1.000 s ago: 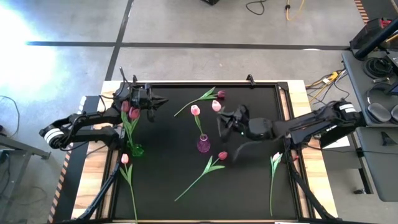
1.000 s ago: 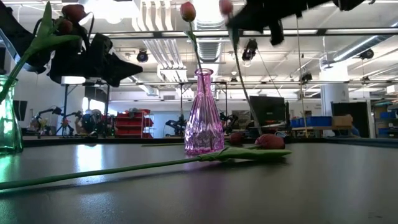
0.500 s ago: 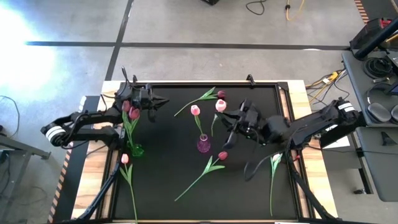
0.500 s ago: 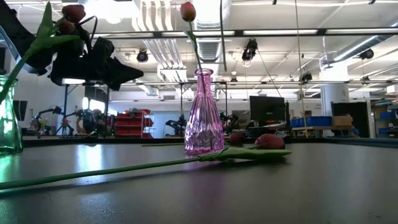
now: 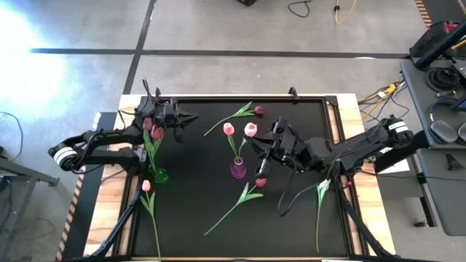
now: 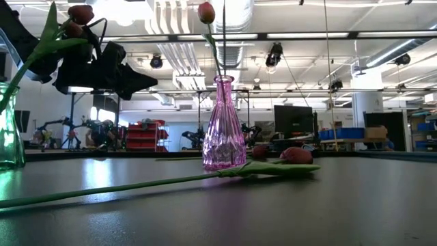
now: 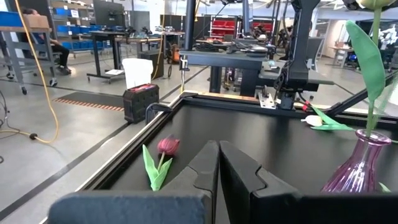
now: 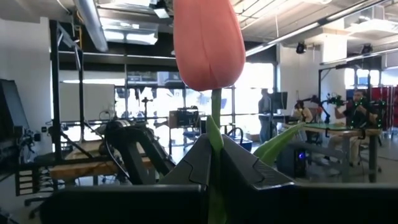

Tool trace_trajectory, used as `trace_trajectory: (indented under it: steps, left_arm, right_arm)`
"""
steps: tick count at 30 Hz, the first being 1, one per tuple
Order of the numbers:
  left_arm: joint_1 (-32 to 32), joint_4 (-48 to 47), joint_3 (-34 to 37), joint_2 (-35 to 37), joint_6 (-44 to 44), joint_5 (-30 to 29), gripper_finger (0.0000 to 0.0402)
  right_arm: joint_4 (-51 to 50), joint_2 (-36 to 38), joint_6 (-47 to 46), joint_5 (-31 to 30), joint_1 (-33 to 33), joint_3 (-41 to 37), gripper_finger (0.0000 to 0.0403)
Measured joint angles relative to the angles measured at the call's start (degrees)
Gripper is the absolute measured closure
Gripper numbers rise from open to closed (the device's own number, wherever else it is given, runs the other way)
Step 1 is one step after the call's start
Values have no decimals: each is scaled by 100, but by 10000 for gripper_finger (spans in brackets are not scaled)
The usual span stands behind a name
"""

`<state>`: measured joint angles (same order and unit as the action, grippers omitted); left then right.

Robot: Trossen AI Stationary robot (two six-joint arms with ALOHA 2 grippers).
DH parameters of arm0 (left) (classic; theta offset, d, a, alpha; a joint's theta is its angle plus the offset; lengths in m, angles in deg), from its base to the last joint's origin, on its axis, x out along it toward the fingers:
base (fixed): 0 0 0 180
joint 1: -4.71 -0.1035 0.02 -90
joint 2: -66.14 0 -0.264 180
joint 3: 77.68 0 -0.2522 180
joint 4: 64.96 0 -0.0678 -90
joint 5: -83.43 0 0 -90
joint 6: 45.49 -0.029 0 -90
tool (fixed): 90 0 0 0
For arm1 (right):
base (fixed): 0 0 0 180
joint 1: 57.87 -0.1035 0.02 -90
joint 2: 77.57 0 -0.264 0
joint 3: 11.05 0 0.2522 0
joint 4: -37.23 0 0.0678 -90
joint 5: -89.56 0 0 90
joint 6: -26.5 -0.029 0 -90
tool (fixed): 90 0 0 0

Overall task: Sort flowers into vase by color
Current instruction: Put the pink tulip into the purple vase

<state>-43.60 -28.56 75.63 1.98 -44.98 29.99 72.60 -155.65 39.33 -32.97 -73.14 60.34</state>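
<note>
right tool [image 5: 271, 143] is held above the table [image 5: 196, 211] centre, at about 2 o'clock from the pink vase [image 5: 238, 169], clenched on the stem of a pale pink tulip [image 5: 250, 129]; in the right wrist view the stem is seen pinched between the closed fingers [image 8: 242, 174] with the bloom upright above them. the pink vase already carries one pale pink flower [image 5: 228, 129]. left tool [image 5: 177, 116] is held at the table's 10 o'clock corner with fingers closed together and nothing between them, just beside the red blooms [image 5: 155, 132] standing in the green vase [image 5: 159, 175]. loose flowers are noted on the table: a dark red one [image 5: 244, 111] at 12 o'clock of the pink vase, a red one [image 5: 247, 193] at 5 o'clock of it, a pink one [image 5: 148, 196] at the 8 o'clock edge, a white one [image 5: 321, 195] at the 4 o'clock edge.
</note>
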Motion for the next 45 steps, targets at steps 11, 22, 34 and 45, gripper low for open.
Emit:
trace_trajectory:
  steps: [11,22,34,45]
  left_arm:
    - [0,-1,0,-4,0,0,402]
    - [2,-7,0,-5,2,2,402]
    - [0,-9,0,-5,27,4,402]
    - [1,-9,0,-5,28,4,402]
  right_arm:
    - [45,-303,-147,-48,0,-61,390]
    - [-947,-760,-100,-1221,-24,-105,390]
    - [-1885,-768,-526,-2153,-17,-107,390]
    - [-1887,-746,-470,-2155,-20,-107,303]
